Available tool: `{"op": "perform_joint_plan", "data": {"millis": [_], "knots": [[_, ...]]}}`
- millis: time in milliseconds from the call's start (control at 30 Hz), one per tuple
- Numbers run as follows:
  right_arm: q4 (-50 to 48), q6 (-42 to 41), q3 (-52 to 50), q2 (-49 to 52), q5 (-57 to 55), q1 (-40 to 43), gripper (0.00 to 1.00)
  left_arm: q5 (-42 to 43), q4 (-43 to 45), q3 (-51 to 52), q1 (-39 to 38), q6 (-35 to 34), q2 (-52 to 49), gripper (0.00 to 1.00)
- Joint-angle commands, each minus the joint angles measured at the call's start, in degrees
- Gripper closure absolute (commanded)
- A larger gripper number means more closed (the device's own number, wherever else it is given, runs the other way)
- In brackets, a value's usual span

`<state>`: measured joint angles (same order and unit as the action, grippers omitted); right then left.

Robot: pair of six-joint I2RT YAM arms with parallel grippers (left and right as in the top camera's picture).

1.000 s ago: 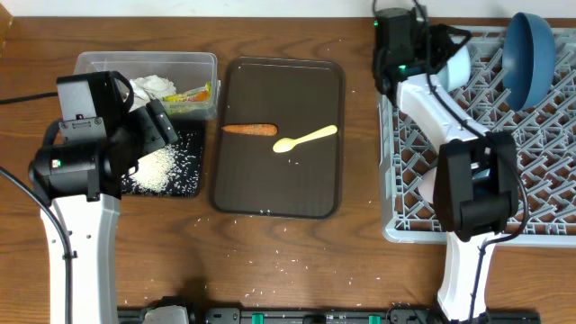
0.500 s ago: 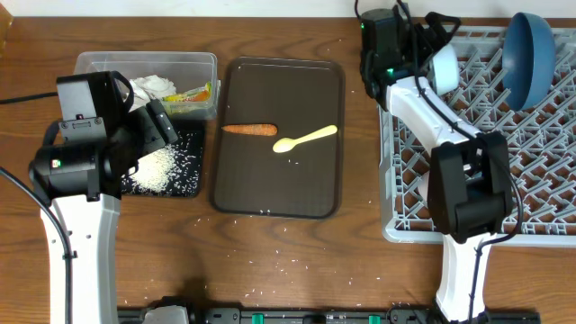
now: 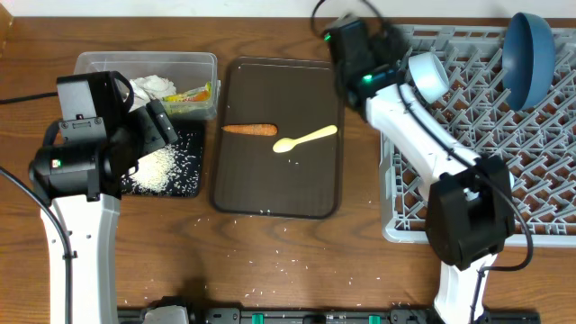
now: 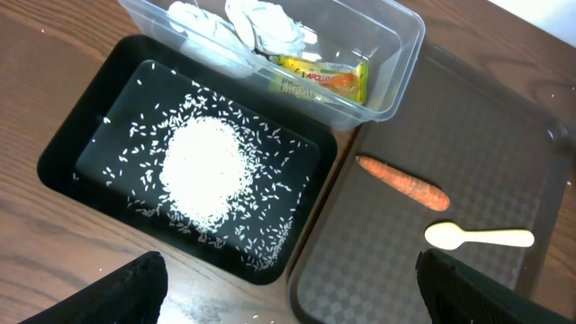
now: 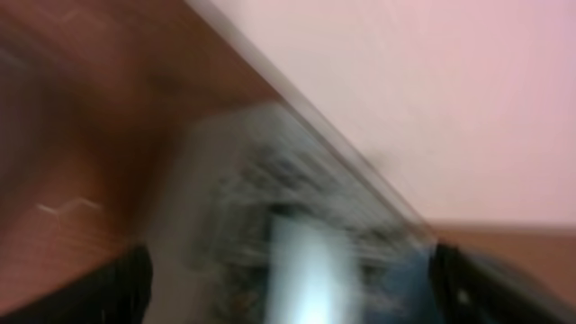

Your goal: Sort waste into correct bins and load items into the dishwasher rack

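Note:
The grey dishwasher rack (image 3: pixel 540 180) fills the right side. A blue bowl (image 3: pixel 528 54) stands on edge at its back and a small light blue cup (image 3: pixel 427 74) sits at its back left. My right gripper (image 3: pixel 346 43) is open and empty over the brown tray's back right corner; its wrist view is blurred. The pale yellow spoon (image 3: pixel 304 139) and the carrot piece (image 3: pixel 249 130) lie on the brown tray (image 3: pixel 270 193). My left gripper (image 4: pixel 288 301) is open and empty above the black tray (image 4: pixel 67 162) of rice (image 4: pixel 205 166). The clear tub (image 4: pixel 396 63) holds tissue (image 4: pixel 261 22) and the wrapper (image 4: pixel 324 79). The plate and pink cup are out of view.
Loose rice grains (image 3: pixel 270 270) are scattered on the wooden table in front of the brown tray. The clear tub (image 3: pixel 99 65) sits behind the black tray (image 3: pixel 184 184). The right arm's base (image 3: pixel 463 225) stands in front of the rack.
My right gripper has swung left from the rack's back left corner to over the brown tray. The light blue cup now sits in the rack, apart from it. The left arm has not moved.

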<state>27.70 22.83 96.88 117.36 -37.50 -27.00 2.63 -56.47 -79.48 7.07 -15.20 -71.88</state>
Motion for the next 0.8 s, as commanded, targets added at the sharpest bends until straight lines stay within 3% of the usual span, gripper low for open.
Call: {"op": "perform_joint_plan", "data": {"millis": [0,133,200,500,767], "knots": [[6.14,-23.52,-0.13,-2.34,25.88,-2.23,0.04,-0.15,-0.07,-0.26,0.24,-0.09,0.39,0.09],[12.96,-35.74,-0.13,-3.15,49.16,-3.15,0.01,-0.15,-0.07,-0.26,0.24,-0.09,0.39,0.10],[12.48,-39.82,-0.28,-2.71,53.07,-3.58,0.05,-0.13,-0.07,-0.26,0.24,-0.09,0.39,0.10],[11.96,-68.11,-0.92,1.60,43.95,-6.84,0.44,-0.13,-0.07,-0.26,0.24,-0.09,0.39,0.09],[11.34,-90.31,-4.28,5.60,41.05,-10.32,0.57,-0.13,-0.07,-0.26,0.24,-0.09,0.39,0.09]]}}
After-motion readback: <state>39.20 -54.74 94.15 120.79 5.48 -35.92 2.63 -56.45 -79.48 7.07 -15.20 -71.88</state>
